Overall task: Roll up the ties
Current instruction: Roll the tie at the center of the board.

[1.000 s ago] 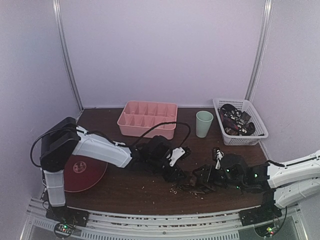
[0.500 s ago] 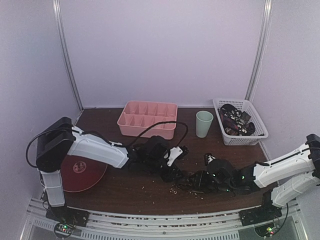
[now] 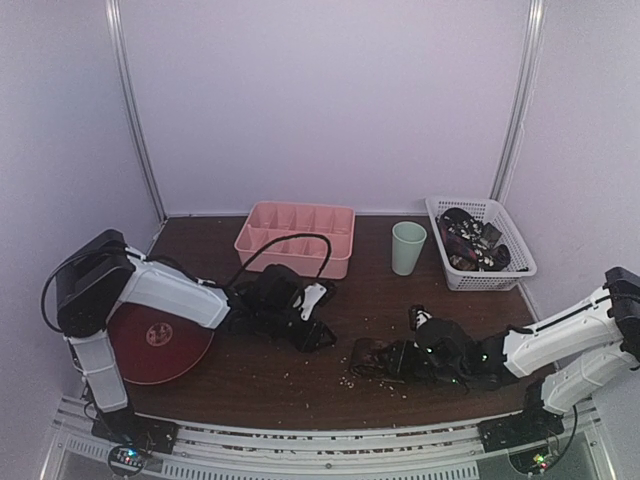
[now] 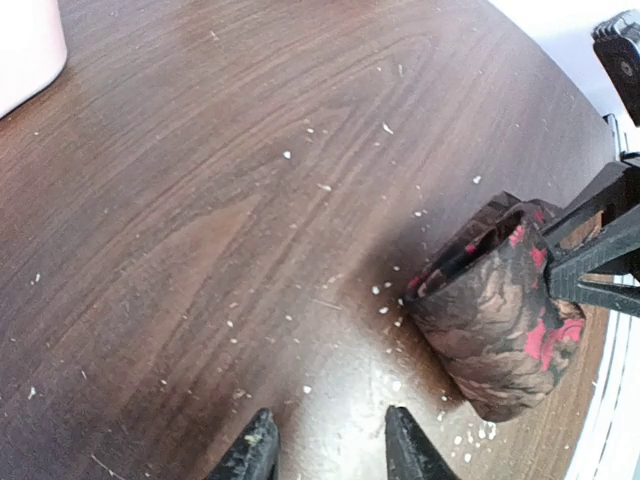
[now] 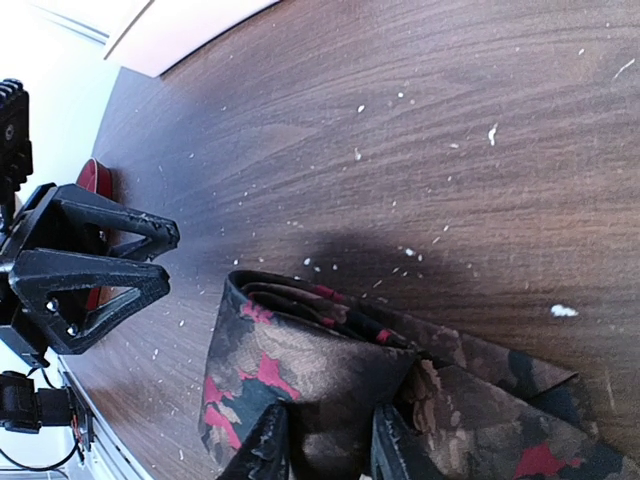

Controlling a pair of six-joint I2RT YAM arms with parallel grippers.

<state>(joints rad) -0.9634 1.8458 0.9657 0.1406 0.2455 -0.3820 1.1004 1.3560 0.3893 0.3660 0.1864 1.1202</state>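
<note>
- tabletop [image 4: 200, 200]: dark wood grain, smooth with a low sheen, dusted with pale crumbs.
- tie [image 4: 500, 330]: soft matt patterned cloth.
- tray [image 3: 290, 262] at twelve o'clock: smooth pink plastic.
- basket [image 3: 480, 281] at two o'clock: white plastic lattice.
- left tool [image 4: 328, 425]: matt black plastic.

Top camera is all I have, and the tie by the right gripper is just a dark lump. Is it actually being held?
Observer: Yes. The right wrist view shows the right gripper shut on the tie, with the fabric pinched in it.
Operator: Is it fully rolled?
Observer: Not quite. It is a coil with a flat tail trailing off it.
Operator: And the left gripper?
Observer: The left gripper is open and empty over the table, apart from the coil.
</note>
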